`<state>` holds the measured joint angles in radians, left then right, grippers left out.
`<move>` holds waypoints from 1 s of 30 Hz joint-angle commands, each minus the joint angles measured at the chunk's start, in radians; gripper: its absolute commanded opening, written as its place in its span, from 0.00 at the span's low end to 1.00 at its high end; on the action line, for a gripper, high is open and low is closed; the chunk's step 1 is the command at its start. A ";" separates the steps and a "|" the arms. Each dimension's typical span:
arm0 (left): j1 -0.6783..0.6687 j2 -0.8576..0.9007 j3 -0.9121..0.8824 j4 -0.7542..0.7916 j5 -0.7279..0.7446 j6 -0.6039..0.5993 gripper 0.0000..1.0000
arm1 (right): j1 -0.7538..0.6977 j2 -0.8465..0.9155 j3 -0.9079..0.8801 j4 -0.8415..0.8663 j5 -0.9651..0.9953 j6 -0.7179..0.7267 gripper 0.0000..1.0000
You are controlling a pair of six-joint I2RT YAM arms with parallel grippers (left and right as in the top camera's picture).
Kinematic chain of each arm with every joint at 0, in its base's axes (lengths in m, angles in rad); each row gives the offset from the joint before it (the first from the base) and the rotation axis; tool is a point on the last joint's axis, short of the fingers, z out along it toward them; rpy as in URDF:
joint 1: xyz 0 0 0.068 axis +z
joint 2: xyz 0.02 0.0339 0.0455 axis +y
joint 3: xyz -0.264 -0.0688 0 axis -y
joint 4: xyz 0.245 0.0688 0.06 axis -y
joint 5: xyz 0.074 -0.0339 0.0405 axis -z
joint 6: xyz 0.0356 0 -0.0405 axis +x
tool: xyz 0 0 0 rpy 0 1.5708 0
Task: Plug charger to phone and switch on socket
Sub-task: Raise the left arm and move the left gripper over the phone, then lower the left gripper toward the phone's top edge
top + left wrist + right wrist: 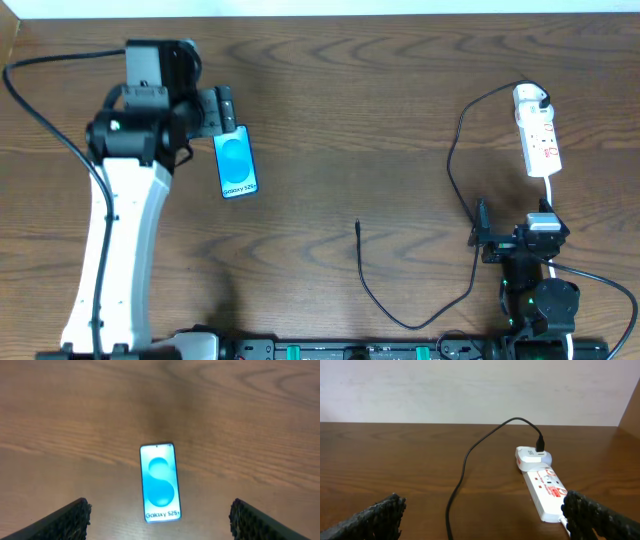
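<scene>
Left fingers [75,519]: wide, empty.
Right fingers [380,517]: wide, empty.
Slim blue-screened black phone [160,482]: flat on wooden desk [350,120], ahead, between left fingers; rigid, slick; grip long edges.
Thin black charger cable [358,240]: limp, light; tip well left of right fingers; pinch stiff plug.

The phone [236,162] lies face-up, lit; the charger [464,462] is plugged into the socket [547,492], tip loose.
</scene>
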<state>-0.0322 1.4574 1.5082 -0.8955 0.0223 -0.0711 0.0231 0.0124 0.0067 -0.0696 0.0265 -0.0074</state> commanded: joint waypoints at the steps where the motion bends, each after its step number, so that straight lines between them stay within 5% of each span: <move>1: 0.058 0.064 0.060 -0.042 0.109 -0.013 0.89 | 0.005 -0.007 -0.001 -0.003 0.012 0.011 0.99; 23: 0.115 0.187 0.072 -0.099 0.173 -0.013 0.88 | 0.005 -0.007 -0.001 -0.003 0.012 0.011 0.99; 25: 0.115 0.187 0.072 -0.095 0.173 -0.013 0.55 | 0.005 -0.007 -0.001 -0.003 0.012 0.010 0.99; 27: 0.115 0.187 0.072 -0.091 0.172 -0.014 0.49 | 0.005 -0.007 -0.001 -0.003 0.012 0.011 0.99; 29: 0.114 0.187 0.072 -0.093 0.172 -0.041 0.98 | 0.005 -0.007 -0.001 -0.003 0.012 0.010 0.99; 30: 0.111 0.188 0.072 -0.095 0.171 -0.060 0.98 | 0.005 -0.007 -0.001 -0.003 0.012 0.011 0.99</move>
<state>0.0814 1.6421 1.5612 -0.9874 0.1860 -0.0868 0.0231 0.0124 0.0067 -0.0696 0.0269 -0.0074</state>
